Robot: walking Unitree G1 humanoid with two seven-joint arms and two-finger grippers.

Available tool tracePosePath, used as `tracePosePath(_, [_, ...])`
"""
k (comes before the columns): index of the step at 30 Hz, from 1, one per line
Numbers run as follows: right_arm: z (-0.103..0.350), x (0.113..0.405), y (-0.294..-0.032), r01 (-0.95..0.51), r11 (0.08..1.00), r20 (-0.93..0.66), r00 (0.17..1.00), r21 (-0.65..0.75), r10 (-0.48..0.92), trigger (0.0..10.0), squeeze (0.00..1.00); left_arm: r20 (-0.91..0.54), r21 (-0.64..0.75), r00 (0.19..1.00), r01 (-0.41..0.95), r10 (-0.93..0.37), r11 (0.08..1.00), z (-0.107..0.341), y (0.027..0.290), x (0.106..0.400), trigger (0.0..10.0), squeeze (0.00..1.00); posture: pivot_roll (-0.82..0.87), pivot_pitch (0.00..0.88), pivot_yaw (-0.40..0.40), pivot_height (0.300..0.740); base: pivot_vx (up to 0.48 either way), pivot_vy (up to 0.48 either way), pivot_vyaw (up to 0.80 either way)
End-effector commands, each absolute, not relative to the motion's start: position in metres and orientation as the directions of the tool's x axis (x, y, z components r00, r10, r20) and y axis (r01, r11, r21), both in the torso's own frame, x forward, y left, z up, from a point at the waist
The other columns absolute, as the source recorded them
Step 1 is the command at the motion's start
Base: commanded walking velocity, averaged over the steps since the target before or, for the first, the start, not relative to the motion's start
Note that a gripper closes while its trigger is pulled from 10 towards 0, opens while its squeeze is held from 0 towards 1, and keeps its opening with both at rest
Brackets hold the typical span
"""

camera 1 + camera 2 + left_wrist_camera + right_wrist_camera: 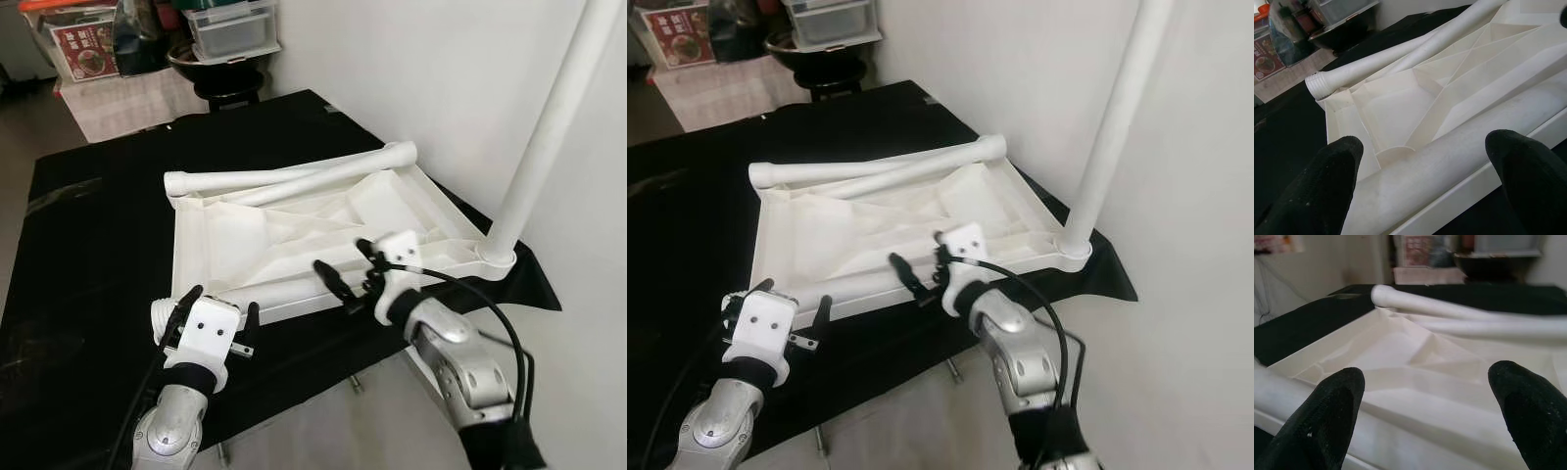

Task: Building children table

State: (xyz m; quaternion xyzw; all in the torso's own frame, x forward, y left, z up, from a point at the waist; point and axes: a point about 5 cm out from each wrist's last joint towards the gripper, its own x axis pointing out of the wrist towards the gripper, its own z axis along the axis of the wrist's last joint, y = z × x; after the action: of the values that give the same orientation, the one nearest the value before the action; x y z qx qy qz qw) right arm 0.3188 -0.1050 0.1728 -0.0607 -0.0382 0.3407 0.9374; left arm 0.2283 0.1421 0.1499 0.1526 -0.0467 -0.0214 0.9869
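Note:
A white plastic tabletop (294,230) lies upside down on a black cloth. One white leg (549,127) stands upright in its near right corner socket. Two loose legs (294,178) lie along the far edge. A third loose leg (284,294) rests along the near edge, its threaded end (162,313) pointing left. My left gripper (219,305) is open, its fingers on either side of this near leg close to the threaded end; the left wrist view shows the leg (1459,156) between the fingers. My right gripper (340,257) is open just above the near rim, further right.
The black cloth (88,245) covers a low surface whose near edge drops to the floor (323,421). A white wall (451,88) runs close along the right. Storage boxes (230,29) and a black stool (225,83) stand at the back.

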Motion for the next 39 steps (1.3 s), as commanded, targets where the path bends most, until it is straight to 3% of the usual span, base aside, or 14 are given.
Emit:
tracePosePath(1, [0.172,0.316,-0.096,-0.709,0.679,0.005,0.691,-0.190,0.723,10.0,0.00,0.061,0.329,0.998,0.002,-0.024,0.944,0.147,0.150,0.229,10.0,0.00,-0.07,0.103,0.037,0.740,0.000,0.000,0.00])
tracePosePath(5, [0.176,0.315,-0.092,-0.755,0.614,-0.014,0.633,-0.230,0.774,10.0,0.00,0.070,0.336,0.997,-0.036,0.013,0.941,0.149,0.155,0.227,10.0,0.00,-0.07,0.102,0.035,0.740,0.000,0.000,0.00])
tracePosePath(8, [0.183,0.317,-0.093,-0.776,0.533,-0.065,0.584,-0.338,0.809,10.0,0.00,0.061,0.358,0.981,-0.191,0.182,0.914,0.149,0.174,0.220,10.0,0.00,-0.05,0.109,0.028,0.740,0.000,0.000,0.00])
tracePosePath(14, [0.186,0.318,-0.093,-0.789,0.501,-0.075,0.558,-0.355,0.826,10.0,0.00,0.020,0.338,0.968,-0.242,0.250,0.910,0.145,0.183,0.214,10.0,0.00,-0.05,0.109,0.024,0.740,0.000,0.000,0.00])
tracePosePath(17, [0.184,0.322,-0.099,-0.778,0.494,-0.094,0.567,-0.389,0.818,10.0,0.00,-0.007,0.185,0.959,-0.276,0.282,0.943,0.154,0.188,0.202,10.0,0.00,-0.03,0.119,0.023,0.740,0.000,0.000,0.00])
tracePosePath(22, [0.181,0.322,-0.100,-0.777,0.487,-0.105,0.566,-0.400,0.817,10.0,0.00,-0.018,0.117,0.960,-0.274,0.278,0.955,0.158,0.188,0.198,10.0,0.00,-0.03,0.118,0.026,0.740,0.000,0.000,0.00])
tracePosePath(26, [0.182,0.317,-0.097,-0.837,0.349,-0.160,0.448,-0.420,0.880,10.0,0.00,-0.050,0.058,0.985,-0.161,0.164,0.985,0.157,0.178,0.203,10.0,0.00,-0.03,0.117,0.026,0.740,0.000,0.000,0.00])
tracePosePath(36, [0.188,0.325,-0.094,-0.833,0.325,-0.161,0.433,-0.448,0.887,10.0,0.00,-0.052,-0.074,0.978,-0.205,0.202,0.976,0.170,0.185,0.203,10.0,0.00,-0.03,0.119,0.011,0.740,0.000,0.000,0.00])
tracePosePath(39, [0.189,0.322,-0.084,-0.866,0.253,-0.165,0.351,-0.431,0.922,10.0,0.00,-0.016,-0.058,0.979,-0.205,0.205,0.977,0.175,0.186,0.202,10.0,0.00,-0.04,0.118,0.004,0.740,0.000,0.000,0.00])
